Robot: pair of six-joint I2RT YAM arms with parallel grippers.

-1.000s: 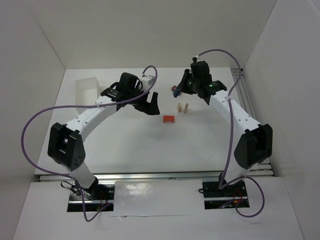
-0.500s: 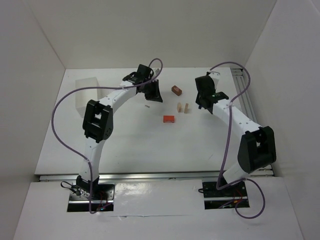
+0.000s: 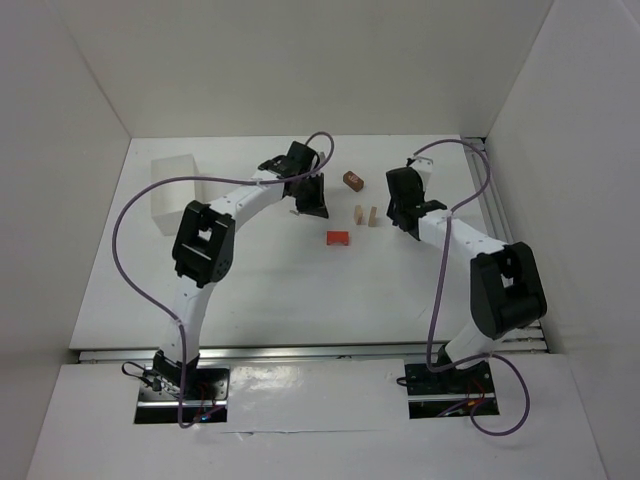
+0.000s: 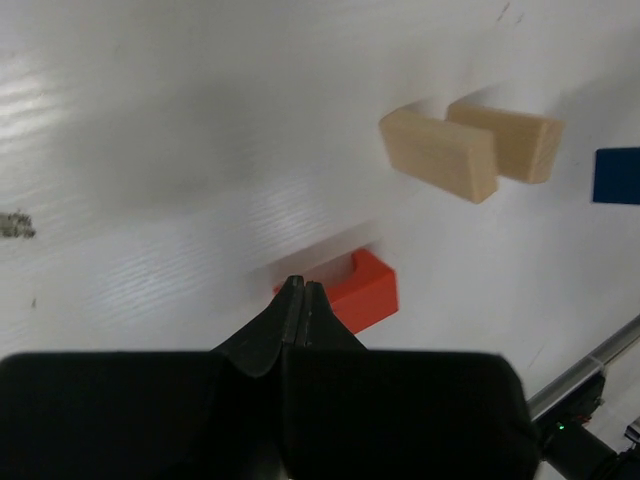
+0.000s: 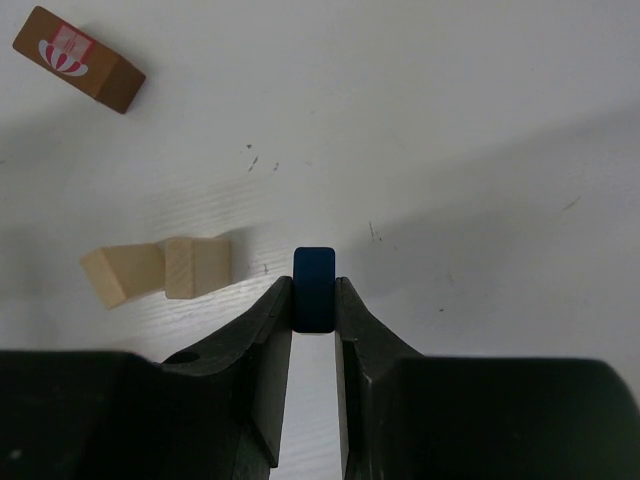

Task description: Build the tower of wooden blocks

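My right gripper [image 5: 314, 292] is shut on a small blue block [image 5: 314, 280], just right of two pale wood blocks [image 5: 160, 270] that stand side by side on the table. A brown block with a red-and-white label [image 5: 80, 58] lies beyond them. In the top view the right gripper [image 3: 405, 215] is right of the pale pair [image 3: 365, 215], and the brown block [image 3: 352, 180] sits behind it. My left gripper [image 4: 302, 286] is shut and empty, hovering just short of an orange-red block [image 4: 368, 290]. That orange-red block [image 3: 338, 238] lies in front of the pair.
A translucent white tub [image 3: 175, 190] stands at the back left of the white table. White walls enclose the table on three sides. A metal rail [image 3: 490, 185] runs along the right edge, and purple cables loop over both arms.
The left gripper has gone from open to shut and its arm has reached toward the blocks. The right arm has drawn back right from the brown block, which now lies on the table.
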